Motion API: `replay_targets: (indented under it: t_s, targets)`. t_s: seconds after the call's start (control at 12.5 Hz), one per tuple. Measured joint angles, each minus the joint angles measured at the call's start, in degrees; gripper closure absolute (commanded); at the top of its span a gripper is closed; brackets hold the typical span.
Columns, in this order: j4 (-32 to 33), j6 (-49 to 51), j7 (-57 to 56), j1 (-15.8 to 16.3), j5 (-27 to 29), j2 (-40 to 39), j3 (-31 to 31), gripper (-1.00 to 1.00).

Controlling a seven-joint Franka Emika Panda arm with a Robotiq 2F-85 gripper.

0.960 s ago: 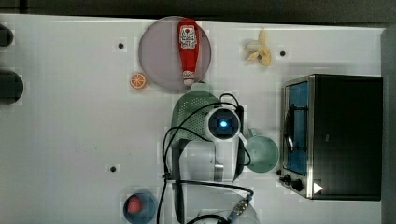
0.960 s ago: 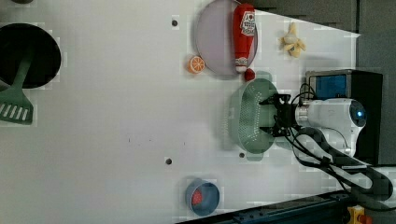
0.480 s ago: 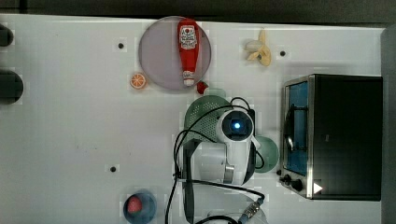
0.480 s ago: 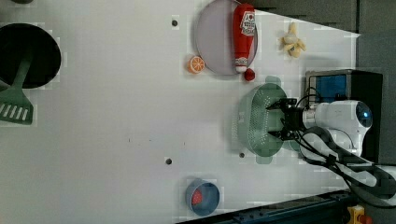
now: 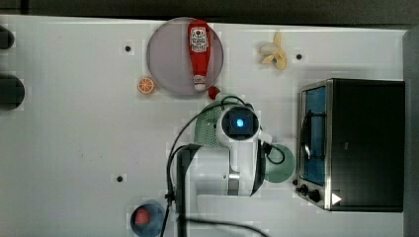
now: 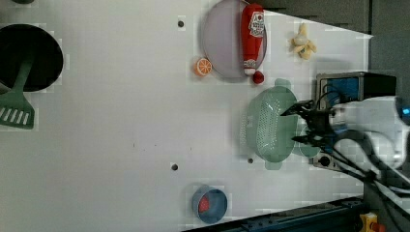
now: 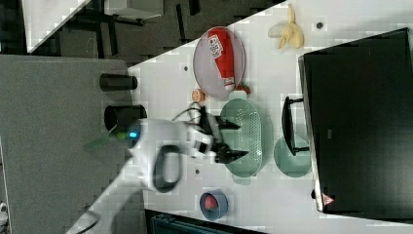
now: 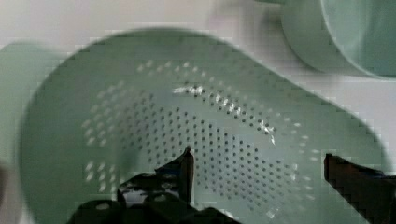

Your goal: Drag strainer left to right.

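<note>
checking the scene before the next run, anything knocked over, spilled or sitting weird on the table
Only one oddity: the ketchup bottle lies on its side across the grey plate, cap end inside the rim. The strainer sits upright beside the cup, the open gripper above it. No spills show.

Oven (image 5: pixel 363 143), cup (image 5: pixel 280 163) seemingly block strainer (image 6: pixel 270 123).

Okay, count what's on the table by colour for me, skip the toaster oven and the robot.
Mint green: 3: strainer, cup, spatula
Red: 3: ketchup bottle, small red piece, red piece in the bowl
Grey: 1: plate
Orange: 1: orange slice
Yellow: 1: banana
Blue: 1: bowl
Black: 2: pan, round object
Total: 12
</note>
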State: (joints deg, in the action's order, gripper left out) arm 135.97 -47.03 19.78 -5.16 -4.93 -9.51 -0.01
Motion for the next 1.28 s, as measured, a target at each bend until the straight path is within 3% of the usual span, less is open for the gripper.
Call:
replay_targets:
  t_s: [0.4, 0.72, 0.96, 1.28]
  targets:
    - [-12.9, 27.5, -8.7, 0.6, 3.1, 17.7, 1.1, -1.0]
    - [-23.8, 43.4, -13.1, 1.4, 5.9, 24.6, 0.8, -1.0]
    - [-25.6, 47.4, -15.8, 0.7, 5.1, 28.2, 1.3, -1.0]
    - [-25.2, 46.3, -15.9, 1.0, 4.1, 24.9, 0.8, -1.0]
